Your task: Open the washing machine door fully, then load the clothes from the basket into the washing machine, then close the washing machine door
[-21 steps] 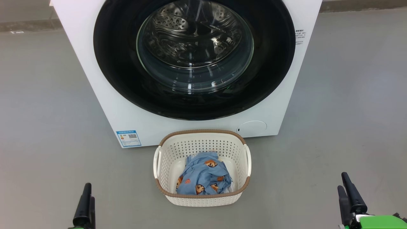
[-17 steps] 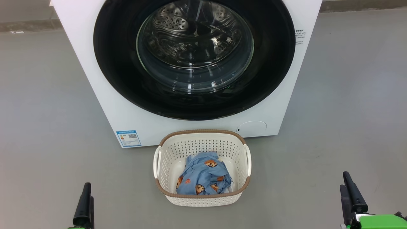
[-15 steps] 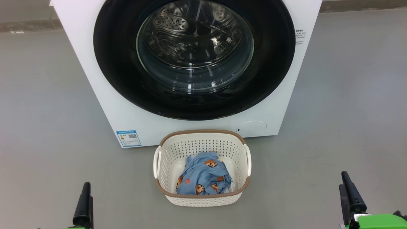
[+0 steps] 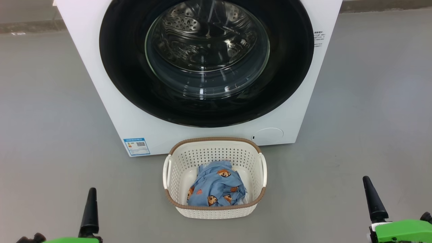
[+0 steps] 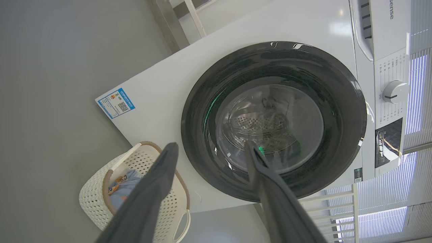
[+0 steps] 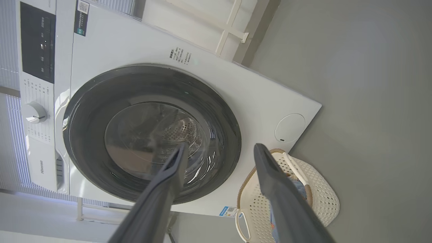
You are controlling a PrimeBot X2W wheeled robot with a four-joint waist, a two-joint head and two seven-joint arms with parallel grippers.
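The washing machine (image 4: 152, 135) stands white and boxy ahead, its door (image 4: 206, 50) shut flat against the front, black rim around clear glass. On the floor before it sits the cream basket (image 4: 179, 168) holding the light blue bear-print clothes (image 4: 217, 189). My left gripper (image 4: 91, 194) is low at the left and my right gripper (image 4: 366, 182) low at the right, both well apart from the basket. In the left wrist view the gripper (image 5: 212, 145) is open and empty, facing the door (image 5: 273, 121). The right gripper (image 6: 221, 145) is likewise open in front of the door (image 6: 152, 133).
Grey floor spreads on both sides of the machine. A blue energy sticker (image 4: 136, 146) and a round service flap (image 4: 268, 135) mark its lower front. The control panel with a knob (image 5: 395, 91) is above the door. A white frame (image 6: 233, 30) stands behind.
Both grippers have risen a little in the head view and more of their green wrists shows. Door, basket and clothes have not moved.
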